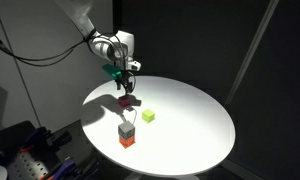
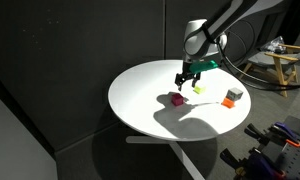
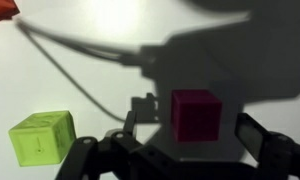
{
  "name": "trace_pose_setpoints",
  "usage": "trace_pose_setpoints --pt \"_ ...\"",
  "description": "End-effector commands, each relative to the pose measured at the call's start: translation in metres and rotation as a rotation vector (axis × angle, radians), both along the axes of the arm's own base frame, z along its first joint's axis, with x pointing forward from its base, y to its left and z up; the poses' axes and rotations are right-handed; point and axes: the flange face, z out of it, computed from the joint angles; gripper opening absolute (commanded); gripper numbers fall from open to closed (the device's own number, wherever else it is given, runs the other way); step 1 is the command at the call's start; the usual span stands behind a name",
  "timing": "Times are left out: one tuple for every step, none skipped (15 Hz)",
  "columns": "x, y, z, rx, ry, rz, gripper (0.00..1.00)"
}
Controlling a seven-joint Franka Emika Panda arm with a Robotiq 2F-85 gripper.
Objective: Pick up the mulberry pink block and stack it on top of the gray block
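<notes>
Hovering, my gripper (image 3: pixel 190 150) spread open, above the mulberry pink block (image 3: pixel 196 113) at frame centre, I risked knocking it askew descending off-centre.

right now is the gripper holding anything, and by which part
Nothing is held; the gripper is open above the pink block, which sits on the table.
</notes>
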Motion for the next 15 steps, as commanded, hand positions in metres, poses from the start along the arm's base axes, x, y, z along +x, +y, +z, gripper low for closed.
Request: trace_pose_setpoints --pt "0.004 0.003 0.001 -0.005 -0.008 0.003 1.00" --pt "0.005 0.004 0.001 -0.004 -0.007 0.001 1.00" --pt "0.007 0.005 0.000 -0.004 -0.005 0.000 1.00" --pt "0.008 0.005 -0.001 -0.006 -0.007 -0.002 1.00" --pt "0.009 0.005 -0.004 -0.006 -0.005 -0.003 1.00" --pt "0.010 0.005 -0.006 -0.007 -0.003 -0.004 1.00" --pt "0.011 0.005 -0.009 -0.009 -0.006 -0.003 1.00" --pt "0.012 0.006 -0.012 -0.008 -0.004 -0.002 1.00" --pt "0.013 0.006 -0.015 -0.008 -0.007 0.001 1.00" --pt "0.014 0.007 -0.018 -0.008 -0.012 0.002 1.00" --pt "0.014 0.009 -0.021 -0.006 -0.013 0.005 1.00" --pt "0.015 0.010 -0.024 -0.007 -0.019 0.008 1.00" --pt "0.015 0.012 -0.028 -0.007 -0.024 0.011 1.00" --pt "0.015 0.013 -0.032 -0.007 -0.029 0.014 1.00" --pt "0.016 0.015 -0.035 -0.007 -0.032 0.016 1.00"
